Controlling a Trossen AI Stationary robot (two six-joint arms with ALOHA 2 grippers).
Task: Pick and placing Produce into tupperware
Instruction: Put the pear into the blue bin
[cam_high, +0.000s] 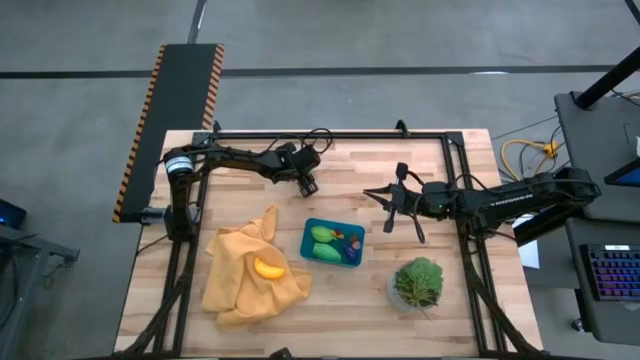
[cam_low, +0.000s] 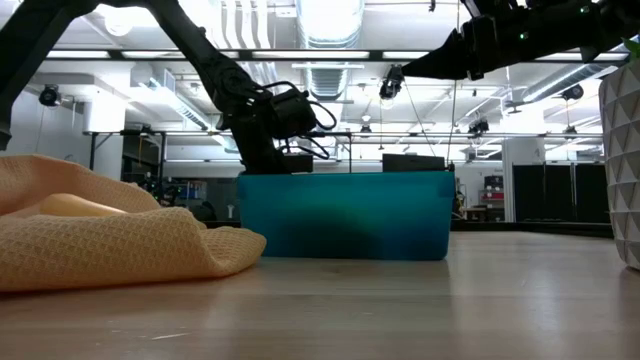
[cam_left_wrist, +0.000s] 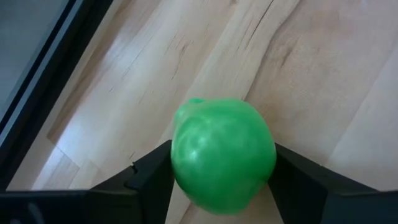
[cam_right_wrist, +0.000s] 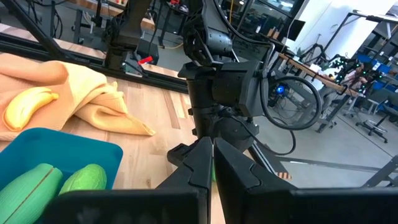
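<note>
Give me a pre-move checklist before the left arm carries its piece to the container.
1. Green piece sits between the left gripper fingers: ok.
2. Grip firm enough to lift: cannot tell; the fingers flank it closely, but clamping is unclear.
3. Teal tupperware has bare floor left beside the pieces already inside: ok.
4. Right gripper shut, beside the tupperware, not over it: ok.
5. Yellow cloth lies clear of the tupperware: ok.

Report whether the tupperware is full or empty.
Partly filled: the tupperware holds green produce and small red and purple pieces, with room left.
</note>
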